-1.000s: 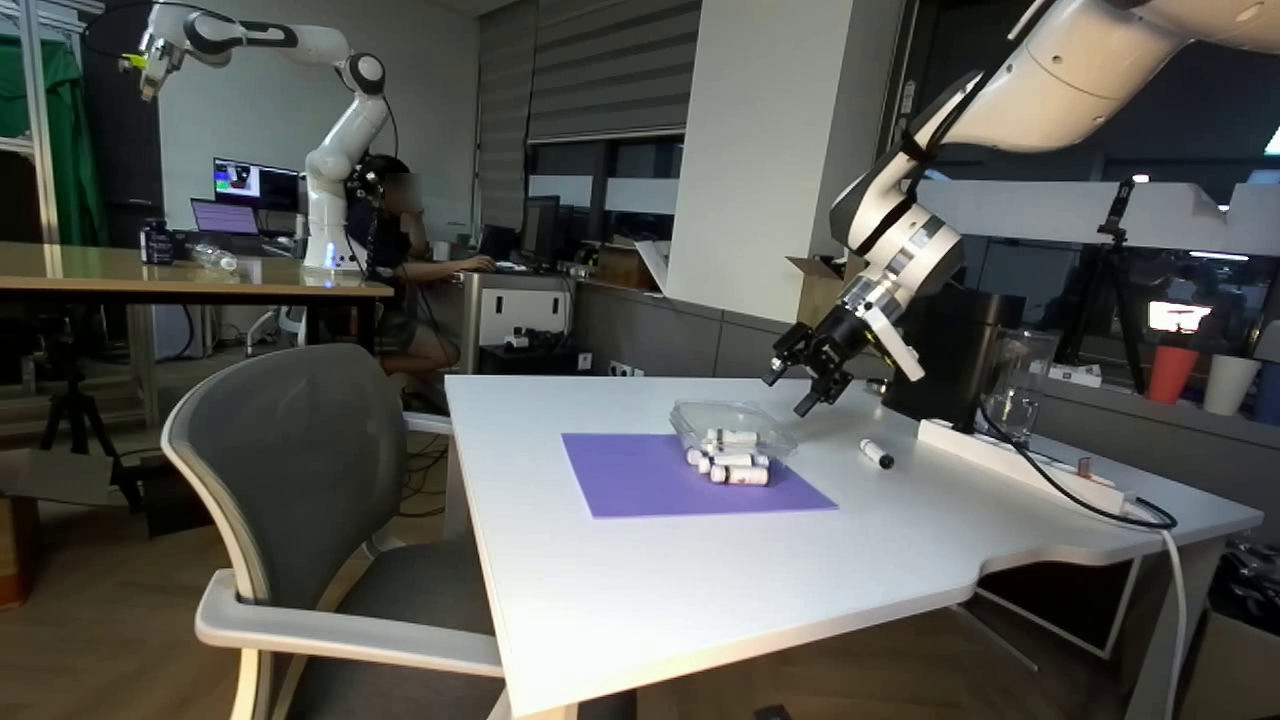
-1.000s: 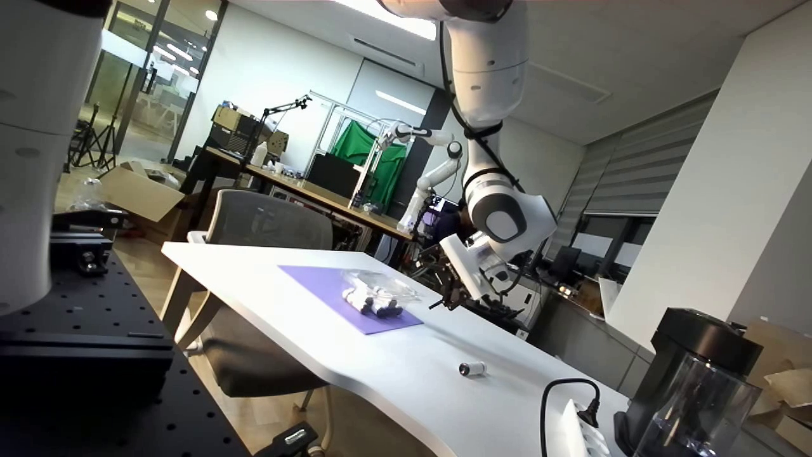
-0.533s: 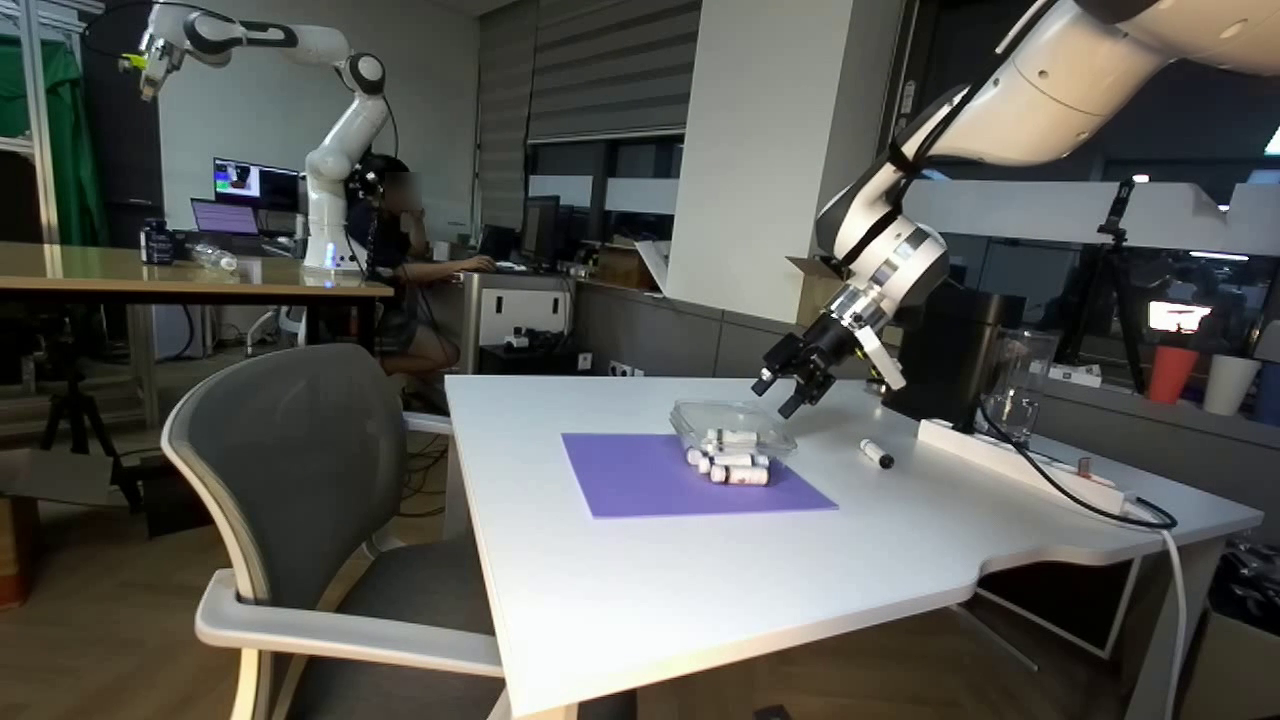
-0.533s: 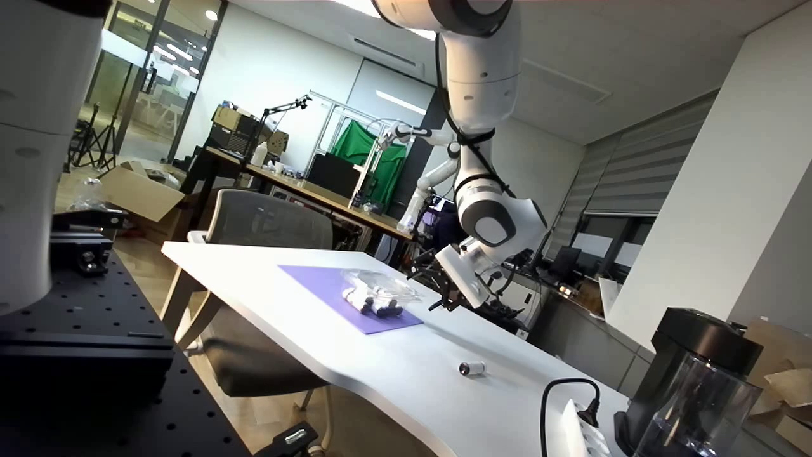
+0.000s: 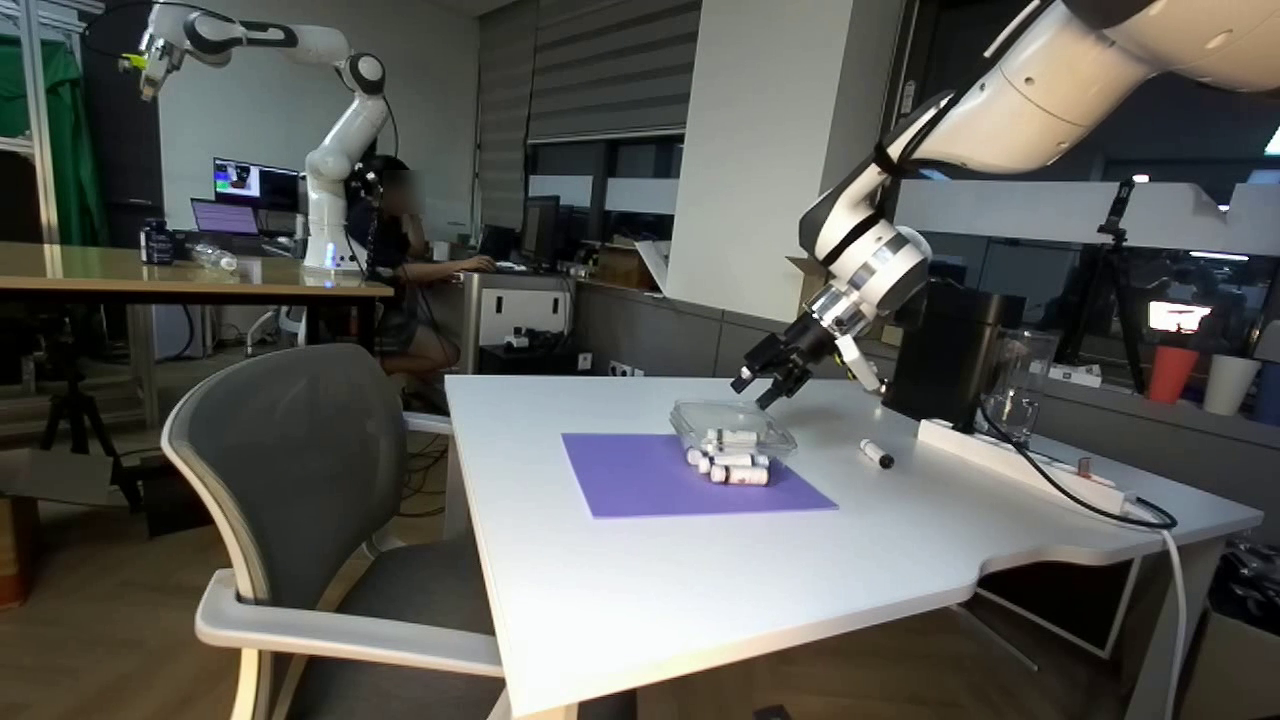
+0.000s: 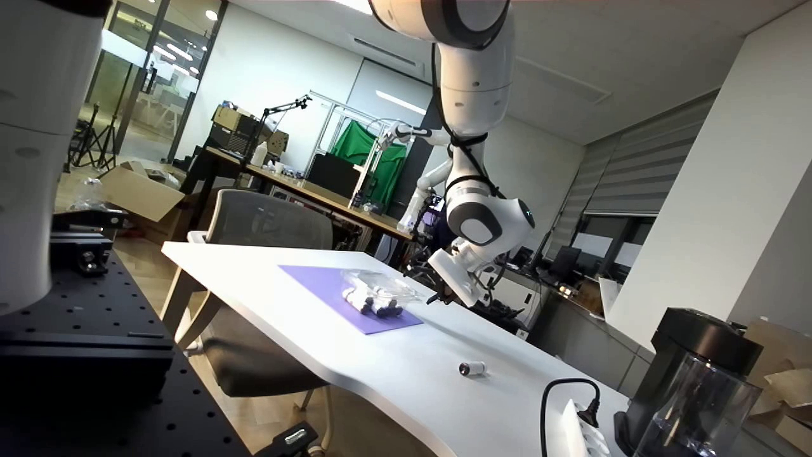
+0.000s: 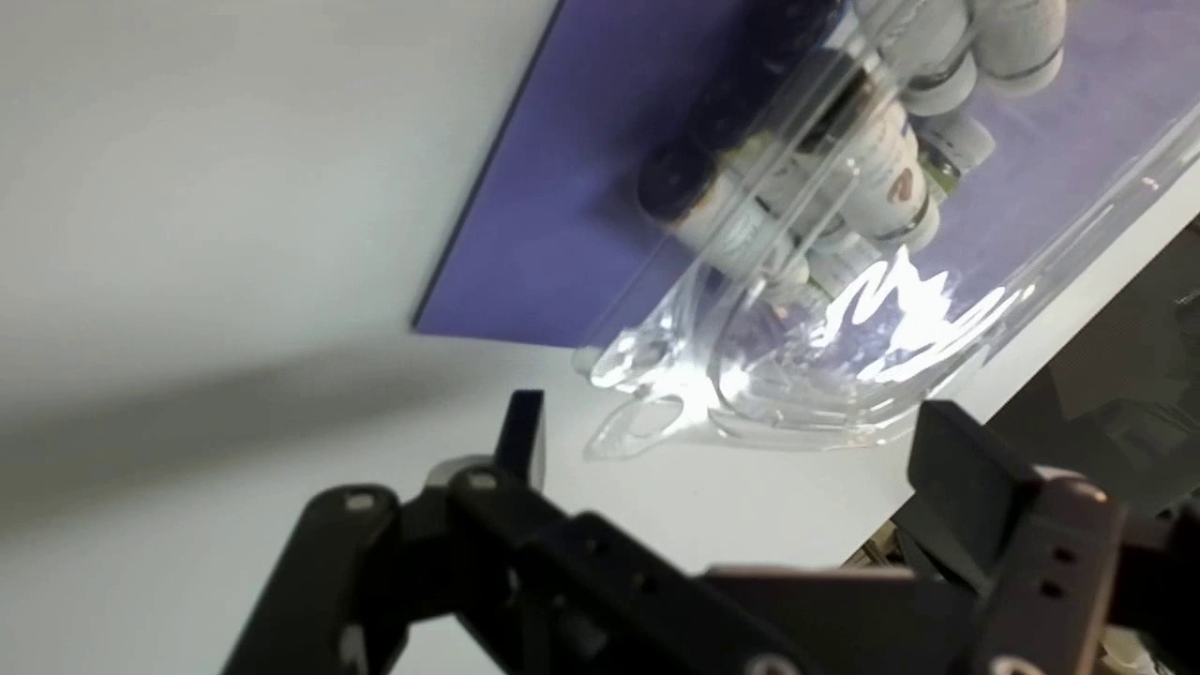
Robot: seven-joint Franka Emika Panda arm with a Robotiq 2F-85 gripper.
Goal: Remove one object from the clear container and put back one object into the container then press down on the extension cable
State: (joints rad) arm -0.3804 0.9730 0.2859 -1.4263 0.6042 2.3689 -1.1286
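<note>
In an exterior view: white table (image 5: pixel 640 590) across the lower centre, purple mat (image 5: pixel 640 485) mid-frame, extension cable (image 5: pixel 1000 458) at right. The gripper (image 5: pixel 752 394), fingers (image 5: pixel 781 389) spread, hangs near the clear container (image 5: pixel 733 414) over the mat's upper edge, right of centre. A bottle (image 5: pixel 876 453) lies farther right.

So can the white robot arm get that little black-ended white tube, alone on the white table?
Probably yes: the open black pincer is empty and nothing covers the tube, though the arm would first have to swing over.
</note>
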